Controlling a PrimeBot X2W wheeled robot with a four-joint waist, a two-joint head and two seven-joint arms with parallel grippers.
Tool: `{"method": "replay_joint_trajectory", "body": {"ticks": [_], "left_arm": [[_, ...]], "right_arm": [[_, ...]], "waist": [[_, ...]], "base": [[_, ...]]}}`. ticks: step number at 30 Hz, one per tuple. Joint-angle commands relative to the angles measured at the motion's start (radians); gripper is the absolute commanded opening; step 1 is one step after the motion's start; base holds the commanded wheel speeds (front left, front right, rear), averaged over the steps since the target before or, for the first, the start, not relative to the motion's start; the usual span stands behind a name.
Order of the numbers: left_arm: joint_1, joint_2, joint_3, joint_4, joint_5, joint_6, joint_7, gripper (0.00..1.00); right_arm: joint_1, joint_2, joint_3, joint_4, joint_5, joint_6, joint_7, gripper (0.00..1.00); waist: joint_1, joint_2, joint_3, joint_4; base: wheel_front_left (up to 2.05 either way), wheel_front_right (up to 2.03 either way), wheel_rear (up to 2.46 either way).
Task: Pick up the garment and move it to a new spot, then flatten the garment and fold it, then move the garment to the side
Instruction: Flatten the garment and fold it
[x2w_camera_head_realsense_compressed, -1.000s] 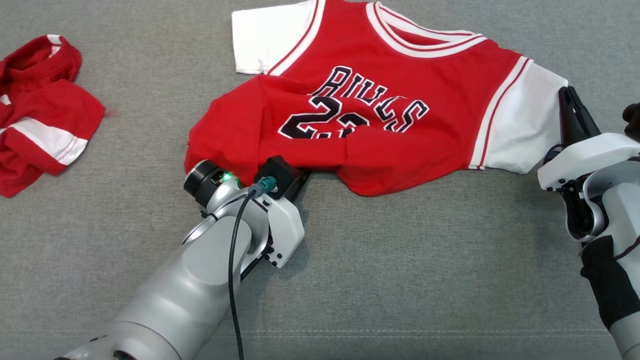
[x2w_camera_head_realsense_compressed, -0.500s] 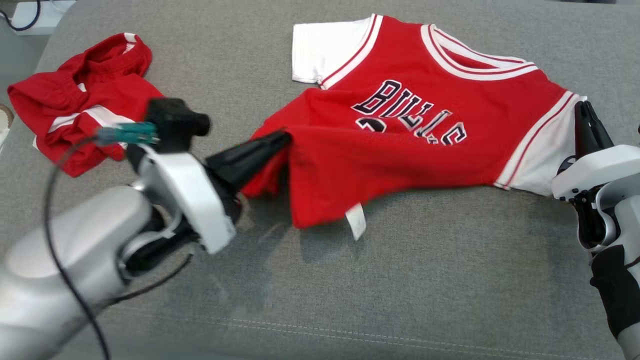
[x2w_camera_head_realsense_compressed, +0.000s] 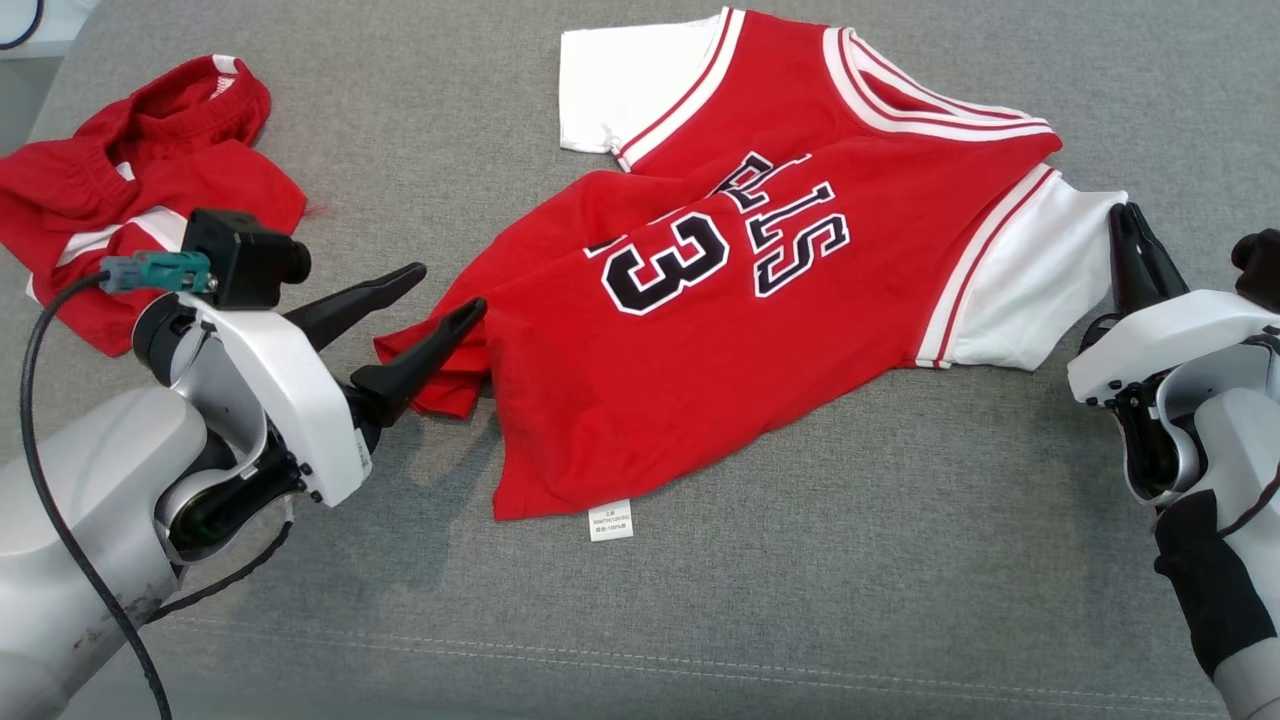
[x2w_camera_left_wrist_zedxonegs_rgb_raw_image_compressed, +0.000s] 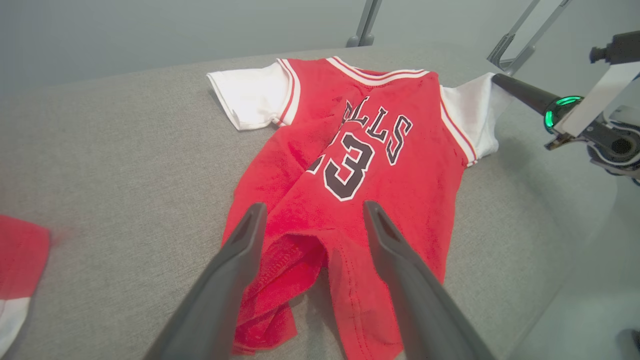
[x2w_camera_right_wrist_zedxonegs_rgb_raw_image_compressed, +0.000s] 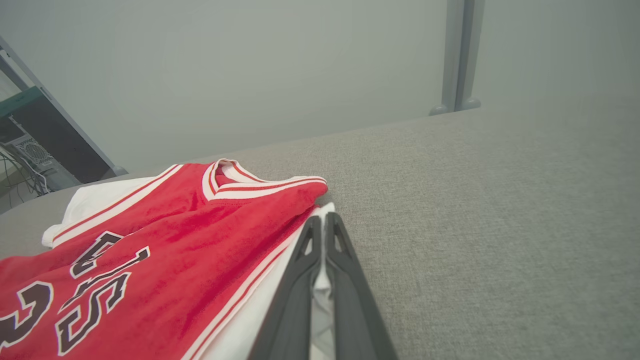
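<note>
A grey woven fabric surface (x2w_camera_head_realsense_compressed: 800, 600) spreads across the head view. A red basketball jersey (x2w_camera_head_realsense_compressed: 760, 330) with white short sleeves lies front-up on it, in the middle and far half. Its neckline points away from the robot and its hem towards it. Black letters ending "LLS" and the number 23 show across the chest, partly hidden by a diagonal fold. The hem corner on the robot's left is bunched and rumpled.

A second red garment with white stripes (x2w_camera_head_realsense_compressed: 130, 190) lies crumpled at the far left, well apart from the jersey.

The left gripper (x2w_camera_head_realsense_compressed: 445, 288) points at the bunched hem corner. Its 2 dark fingers are spread wide and hold nothing. In the left wrist view they straddle the hem. Whether a fingertip touches the cloth cannot be told.

The right gripper (x2w_camera_head_realsense_compressed: 1122, 215) is closed, pinching the edge of the jersey's white sleeve (x2w_camera_head_realsense_compressed: 1030, 280) on the robot's right; white cloth shows between its fingers in the right wrist view.

A small white care label (x2w_camera_head_realsense_compressed: 610, 520) hangs from the near hem, lying flat on the grey surface.
</note>
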Motion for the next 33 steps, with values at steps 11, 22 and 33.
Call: {"method": "replay_joint_trajectory", "body": {"ticks": [11,22,33], "left_arm": [[-0.011,-0.025,-0.012,0.163,0.118,0.000,-0.206,1.00],[0.155,-0.132,-0.016,0.111,0.246,0.000,-0.245,1.00],[0.306,-0.234,0.036,0.163,0.355,0.000,-0.245,1.00]], "right_arm": [[-0.007,-0.009,0.038,-0.028,0.028,0.004,-0.013,0.00],[0.014,-0.004,0.041,-0.020,0.035,0.004,-0.013,0.00],[0.031,-0.007,0.048,-0.002,0.052,0.004,-0.013,0.00]], "waist": [[0.0000,0.0000,-0.007,0.004],[0.0000,0.0000,-0.046,0.040],[0.0000,0.0000,-0.087,0.038]], "base": [[0.00,0.00,0.00],[0.00,0.00,0.00],[0.00,0.00,0.00]]}}
